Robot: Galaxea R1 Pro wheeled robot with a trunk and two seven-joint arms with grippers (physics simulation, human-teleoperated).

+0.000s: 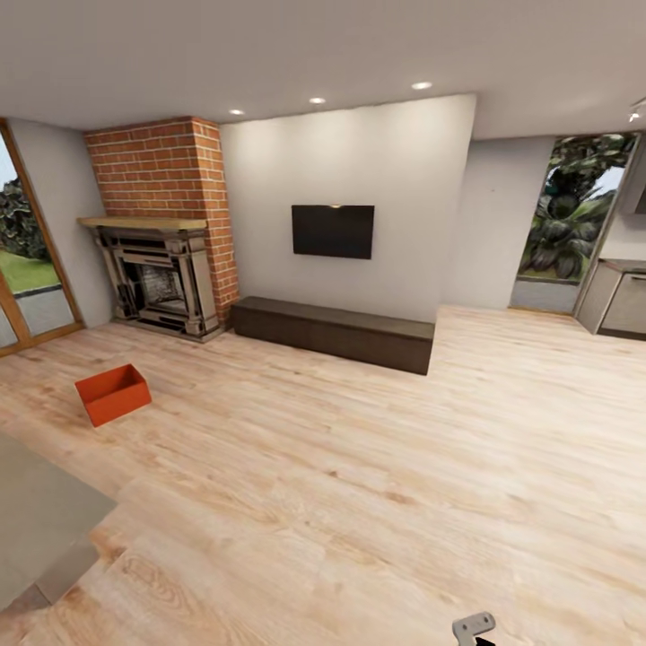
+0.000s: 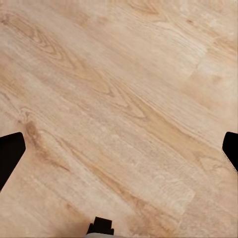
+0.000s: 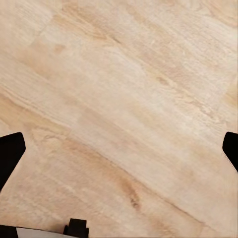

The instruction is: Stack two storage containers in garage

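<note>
Task status: early stage. One storage container sits on the wood-plank floor of the living room, in front of the brick fireplace and slightly toward me from its hearth. It is upright, open side up, and nothing is holding it. I judge that no container has yet been carried out: this one must be approached and gripped, the second one located, and both taken to the garage, where one goes on the concrete and the other is stacked on top.

Claw state: my left claw points down at bare planks, with the dark fingertips at opposite edges of the wrist view, spread wide and holding nothing. My right claw is in the same condition: tips far apart, nothing between them, only planking below.

Surface: light wood planks with a strong grain, level and unobstructed between me and the container.

Room, referenced to the fireplace:
- A long dark brown chest lies against the wall just beside the fireplace, on the side away from the glass door.
- A black wall screen hangs above that chest.
- A window with foliage and a grey cabinet stand well apart from the fireplace, past the far end of the chest.
- The glass door flanks the fireplace on its other side
</note>
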